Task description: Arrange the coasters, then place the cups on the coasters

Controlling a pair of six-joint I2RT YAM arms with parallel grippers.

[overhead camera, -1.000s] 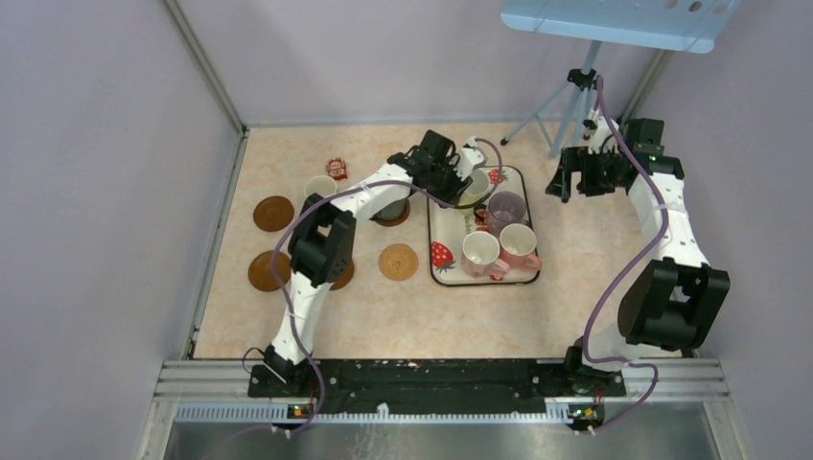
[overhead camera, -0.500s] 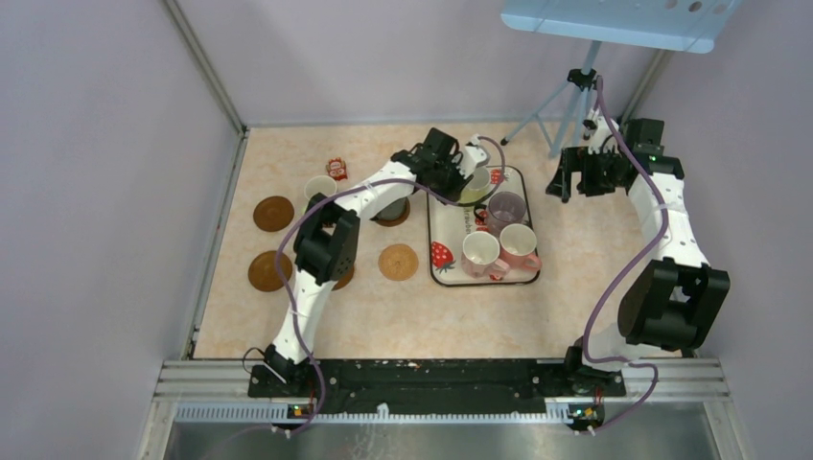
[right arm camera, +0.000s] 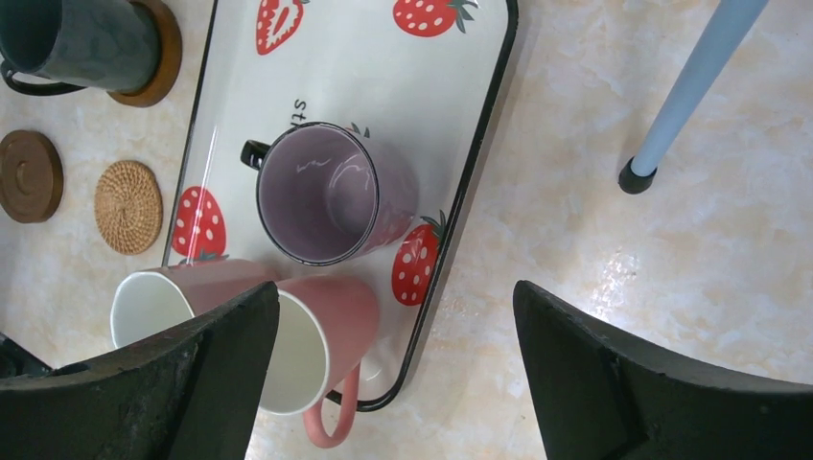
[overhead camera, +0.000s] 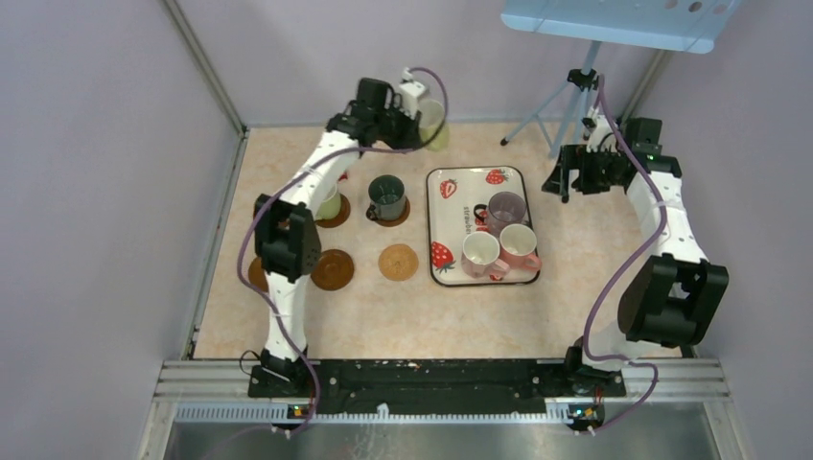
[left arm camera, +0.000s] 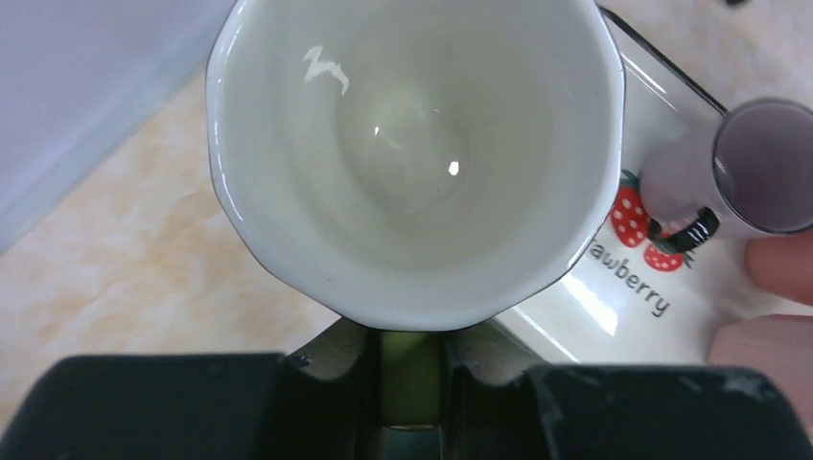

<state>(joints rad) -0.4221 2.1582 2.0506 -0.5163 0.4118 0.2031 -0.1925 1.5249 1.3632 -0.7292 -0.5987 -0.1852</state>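
Left wrist: mug (left arm camera: 412,163) within left tool (left arm camera: 412,379)

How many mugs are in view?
6: one yellow-green mug held in the left jaws; a second yellow-green and a dark green on coasters left of the tray; purple and two pink on the tray. None appears hidden.

Two cups (overhead camera: 506,207) crowd the tray's (overhead camera: 460,184) near end.

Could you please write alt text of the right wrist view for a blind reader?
The open right tool hangs above a strawberry-print tray holding a purple mug and two pink mugs. A dark green mug sits on a brown coaster.
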